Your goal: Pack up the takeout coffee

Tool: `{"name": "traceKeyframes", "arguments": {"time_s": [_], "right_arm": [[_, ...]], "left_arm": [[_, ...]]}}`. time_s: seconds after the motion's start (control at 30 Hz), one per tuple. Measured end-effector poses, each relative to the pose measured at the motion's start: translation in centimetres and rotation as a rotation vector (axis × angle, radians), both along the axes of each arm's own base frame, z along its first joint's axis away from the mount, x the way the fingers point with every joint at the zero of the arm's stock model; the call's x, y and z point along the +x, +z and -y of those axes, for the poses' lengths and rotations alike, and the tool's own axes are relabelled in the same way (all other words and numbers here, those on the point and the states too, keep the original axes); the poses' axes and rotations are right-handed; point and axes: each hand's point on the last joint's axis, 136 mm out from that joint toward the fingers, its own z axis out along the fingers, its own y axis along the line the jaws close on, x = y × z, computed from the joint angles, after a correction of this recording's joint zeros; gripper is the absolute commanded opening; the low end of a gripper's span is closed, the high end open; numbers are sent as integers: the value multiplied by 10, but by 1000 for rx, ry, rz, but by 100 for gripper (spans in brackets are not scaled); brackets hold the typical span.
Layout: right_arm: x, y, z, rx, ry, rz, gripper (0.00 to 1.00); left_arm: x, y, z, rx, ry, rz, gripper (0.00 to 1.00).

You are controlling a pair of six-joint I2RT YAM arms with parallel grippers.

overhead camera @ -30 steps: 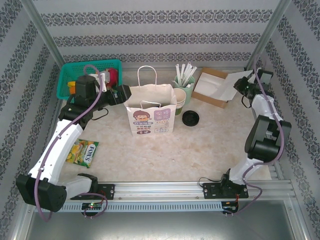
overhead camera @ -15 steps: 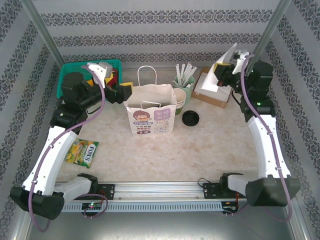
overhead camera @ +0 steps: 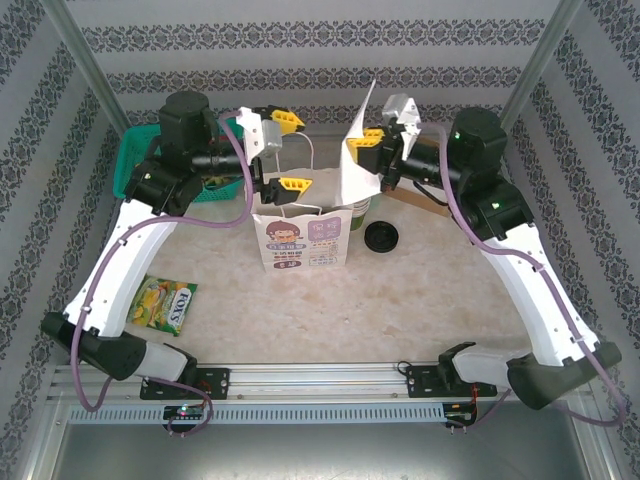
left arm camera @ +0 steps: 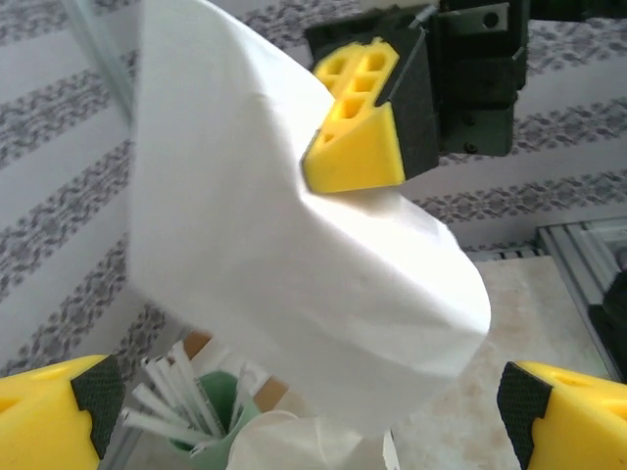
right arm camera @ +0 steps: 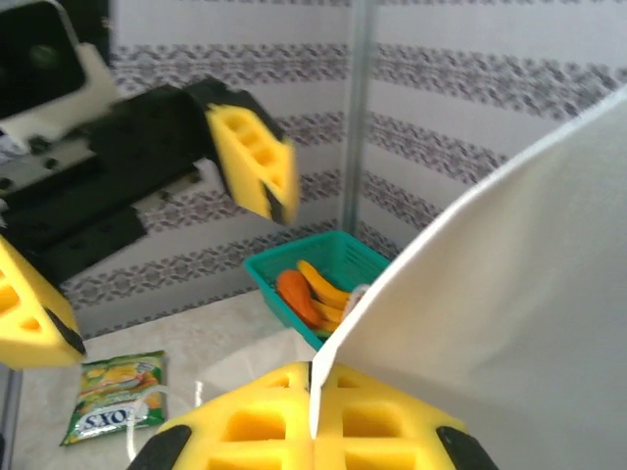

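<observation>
Since the earlier frame both arms have swung inward. The right gripper [overhead camera: 360, 142], closed on a white napkin [overhead camera: 352, 175], now hangs well above the paper bag [overhead camera: 300, 240]. The left gripper [overhead camera: 290, 152], jaws wide and empty, faces it from just across. The limp napkin could fall beside the bag mouth below, or the two grippers could touch. Where the takeout coffee stands, and how its long axis points, I cannot tell.

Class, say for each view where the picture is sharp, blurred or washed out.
Top external: evenly lit and sharp throughout. Left wrist: the napkin is close, pale and soft-edged. Right wrist: the left claw is motion-blurred, and the napkin glares white.
</observation>
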Motion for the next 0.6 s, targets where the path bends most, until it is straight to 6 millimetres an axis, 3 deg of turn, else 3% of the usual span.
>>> {"name": "traceKeyframes", "arguments": {"time_s": [0.17, 0.33, 0.47, 0.6], "right_arm": [[-4, -3, -32, -39, 93, 15, 0], [-11, -8, -57, -65, 195, 6, 0], [-18, 2, -63, -53, 260, 18, 0], [-30, 17, -62, -31, 315, 47, 0]], "left_arm": [[-1, 0, 10, 20, -61, 69, 100], [10, 5, 15, 27, -58, 117, 100], [18, 7, 20, 42, -80, 134, 100], [22, -1, 22, 70, -98, 127, 87]]}}
